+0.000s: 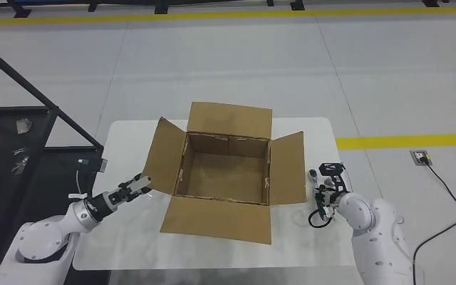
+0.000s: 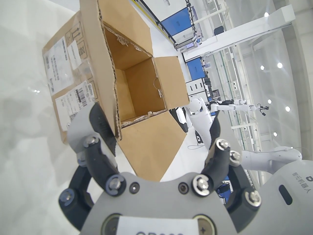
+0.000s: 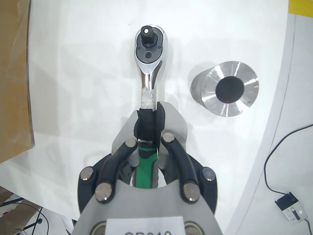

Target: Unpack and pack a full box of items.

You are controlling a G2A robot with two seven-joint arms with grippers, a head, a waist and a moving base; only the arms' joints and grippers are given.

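Brown cardboard box point(image 1: 222, 173) stands in the middle of the white surface point(image 1: 128, 142). All four flaps are folded outward and its floor is in plain sight from above. The inner rim is ragged where the board has torn. Printed labels point(image 2: 71, 81) cover the outer wall on the robot's left side.

The left hand point(image 1: 139, 187) sits at the box's left flap, low over the surface near the flap's front corner. Its fingers point(image 2: 102, 125) are spread wide apart, and the corrugated edge of that flap runs in between them. One finger lies right against the flap's outer face, the other stands well clear on the inner side. Whether the near finger actually presses the cardboard cannot be told.

To the right of the box, just beyond the right flap point(image 3: 14, 74), the right hand point(image 3: 151, 118) is clamped on a ratchet wrench point(image 3: 149, 50). It grips the shaft just past the green handle. The chrome head, with its square drive facing up, points away from the wrist over the surface. Whether the head rests on the surface or hangs just above it is not clear.

A metal cylinder point(image 3: 225, 89) with a dark round centre stands on the surface near the wrench head, apart from it and on the side away from the box.

Past the surface's right edge, a yellow line point(image 1: 385, 141) crosses the grey floor and a black cable point(image 3: 278, 162) trails to a small socket block. A black rack point(image 1: 28, 142) stands off the left side.
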